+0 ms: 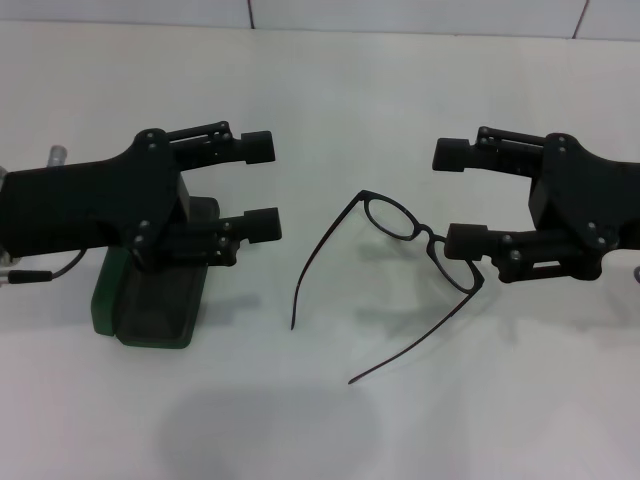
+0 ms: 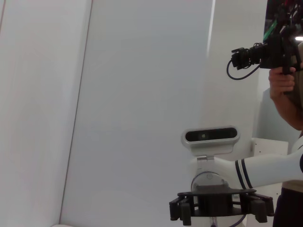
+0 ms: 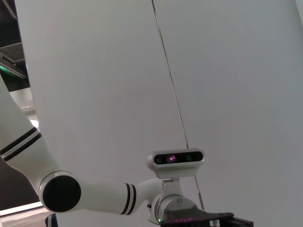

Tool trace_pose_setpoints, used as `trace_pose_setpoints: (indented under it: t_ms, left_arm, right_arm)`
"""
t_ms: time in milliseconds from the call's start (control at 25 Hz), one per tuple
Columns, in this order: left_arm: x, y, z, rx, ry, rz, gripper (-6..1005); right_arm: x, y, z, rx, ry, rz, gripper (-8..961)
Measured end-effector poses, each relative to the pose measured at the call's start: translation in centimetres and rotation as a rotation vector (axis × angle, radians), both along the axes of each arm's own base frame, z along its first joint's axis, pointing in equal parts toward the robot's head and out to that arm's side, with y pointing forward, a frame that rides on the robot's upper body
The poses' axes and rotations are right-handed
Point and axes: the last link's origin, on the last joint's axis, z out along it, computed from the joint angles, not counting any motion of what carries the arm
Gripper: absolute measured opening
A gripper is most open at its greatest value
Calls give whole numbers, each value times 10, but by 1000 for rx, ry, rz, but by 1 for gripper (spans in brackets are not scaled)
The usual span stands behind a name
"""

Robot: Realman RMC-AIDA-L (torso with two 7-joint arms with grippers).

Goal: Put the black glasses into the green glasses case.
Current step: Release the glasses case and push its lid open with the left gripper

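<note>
Item one: my left end effector [image 1: 262, 186], released, fingers spread wide, hovering directly over the dark green rectangular hard glasses case [image 1: 150, 300], which lies opened on the white table [image 1: 330, 90]; I judge I stand here to steady or close it. My arm hides most of the case, so lid and lining are hard to read. Item two: my right end effector [image 1: 452, 196], likewise released, fingers apart. Item three: thin black-framed glasses [image 1: 400, 220] with oval clear lenses, lying on the table between my two end effectors, temple arms unfolded and splayed toward me. One lens sits beneath my right lower finger [image 1: 468, 240]; they are not in contact.
</note>
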Motion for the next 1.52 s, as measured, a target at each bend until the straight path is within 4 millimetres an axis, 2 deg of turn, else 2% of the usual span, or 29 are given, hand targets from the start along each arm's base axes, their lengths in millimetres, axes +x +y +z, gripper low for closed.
trace_pose_setpoints:
  t_ms: [560,680,800,880,1000,1160,1240,1440,1520]
  left_arm:
    - [0,3,5,12,-13,18,784]
    - [8,11,18,2,-20,52,782]
    - [27,23,49,-23,34,133,779]
    - [43,31,68,2,139,209,777]
    - [56,39,78,81,348,392,775]
    - [54,45,74,166,602,661,771]
    - [49,47,63,143,687,784,769]
    - [37,51,43,126,815,935,765]
    - [37,49,37,109,826,950,706]
  right_arm:
    - [2,0,1,11,14,-10,843]
    - [5,1,3,43,29,-18,840]
    - [9,2,6,73,40,-32,837]
    - [15,1,7,90,45,-59,835]
    - [25,-2,8,110,58,-104,832]
    - [37,-6,8,133,93,-153,828]
    - [41,-8,9,144,109,-175,826]
    - [49,-9,13,176,122,-206,821]
    - [50,-9,14,186,120,-204,819]
